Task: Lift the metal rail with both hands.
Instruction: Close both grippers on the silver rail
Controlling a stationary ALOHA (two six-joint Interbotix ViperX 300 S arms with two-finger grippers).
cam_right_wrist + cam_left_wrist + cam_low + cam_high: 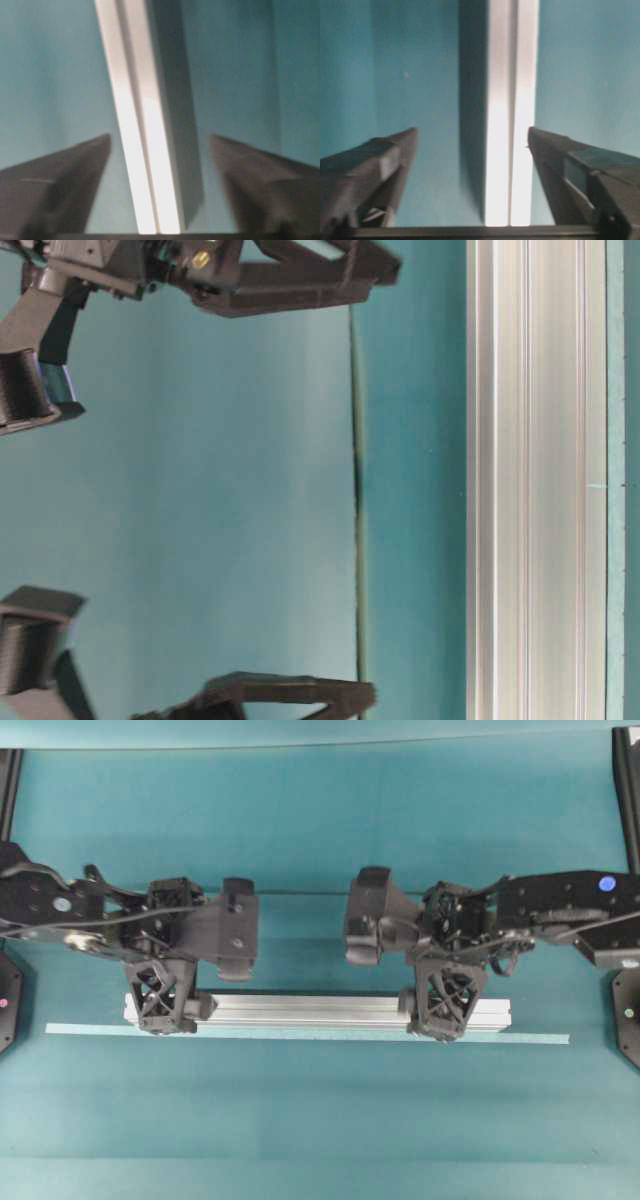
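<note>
The metal rail [310, 1010] is a long silver grooved bar lying across the teal table, and shows upright at the right of the table-level view [530, 480]. My left gripper [165, 1012] straddles the rail near its left end. In the left wrist view it [472, 132] is open; the rail [512, 125] runs between the fingers, close to the right finger [555, 165] and well clear of the left one. My right gripper [445, 1015] straddles the rail near its right end. In its wrist view it [160, 136] is open, with gaps on both sides of the rail [145, 125].
A thin pale-blue tape strip [300, 1033] lies along the rail's near side and reaches past both its ends. A thin dark seam [300, 892] crosses the table behind the arms. Black arm bases [625, 1015] stand at the table's side edges.
</note>
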